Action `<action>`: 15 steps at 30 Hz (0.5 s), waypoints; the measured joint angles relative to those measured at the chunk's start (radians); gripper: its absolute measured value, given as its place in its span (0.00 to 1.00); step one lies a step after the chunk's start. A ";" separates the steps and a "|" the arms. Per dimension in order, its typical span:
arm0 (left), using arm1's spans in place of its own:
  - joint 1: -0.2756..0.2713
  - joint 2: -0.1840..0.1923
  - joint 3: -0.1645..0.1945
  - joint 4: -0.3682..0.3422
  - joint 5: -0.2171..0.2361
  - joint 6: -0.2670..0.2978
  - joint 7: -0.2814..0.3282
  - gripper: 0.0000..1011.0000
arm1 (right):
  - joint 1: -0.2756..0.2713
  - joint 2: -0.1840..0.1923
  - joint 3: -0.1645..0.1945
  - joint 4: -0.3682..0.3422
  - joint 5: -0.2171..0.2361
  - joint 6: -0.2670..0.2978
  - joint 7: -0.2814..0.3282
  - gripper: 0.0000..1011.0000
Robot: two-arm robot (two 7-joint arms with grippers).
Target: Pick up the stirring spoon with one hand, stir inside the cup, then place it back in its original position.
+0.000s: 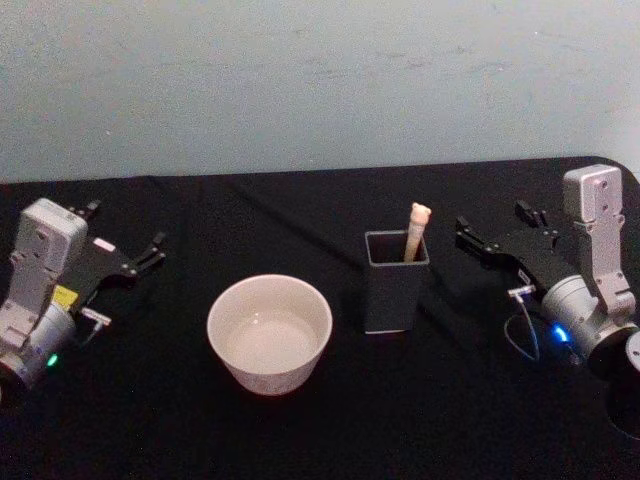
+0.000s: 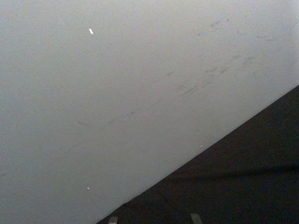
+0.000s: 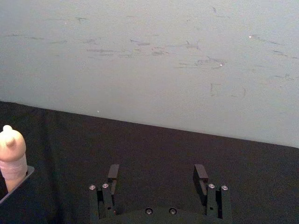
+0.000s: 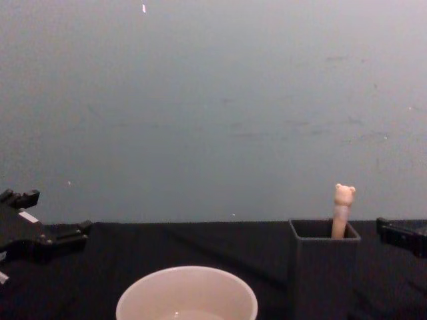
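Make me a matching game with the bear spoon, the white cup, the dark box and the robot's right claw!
Things:
1. stirring spoon
2. cup
3. holder box
4. right gripper

Descriptions:
A. round and white, left of the box
B. open, at the table's right side
C. standing in the box, bear head poking out
D. dark grey, square, between cup and right gripper

Pairs: 1-C, 2-A, 3-D, 4-B

A matt black cloth covered the table. The cup looked smooth, glossy white ceramic. The holder box was matt dark grey; the stirring spoon handle matt beige.
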 joint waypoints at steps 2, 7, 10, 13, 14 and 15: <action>0.000 0.000 0.000 0.000 0.000 0.000 0.000 0.99 | 0.000 0.000 0.000 0.000 0.000 0.000 0.000 0.99; 0.000 0.000 0.000 0.000 0.000 0.000 0.000 0.99 | 0.000 0.000 0.000 0.000 0.000 0.000 0.000 0.99; 0.000 0.000 0.000 0.000 0.000 0.000 0.000 0.99 | 0.000 0.000 0.000 0.000 0.000 0.000 0.000 0.99; 0.000 0.000 0.000 0.000 0.000 0.000 0.000 0.99 | 0.000 0.000 0.000 0.000 0.000 0.000 0.000 0.99; 0.000 0.000 0.000 0.000 0.000 0.000 0.000 0.99 | 0.000 0.000 0.000 0.000 0.000 0.000 0.000 0.99; 0.000 0.000 0.000 0.000 0.000 0.000 0.000 0.99 | 0.000 0.000 0.000 0.000 0.000 0.000 0.000 0.99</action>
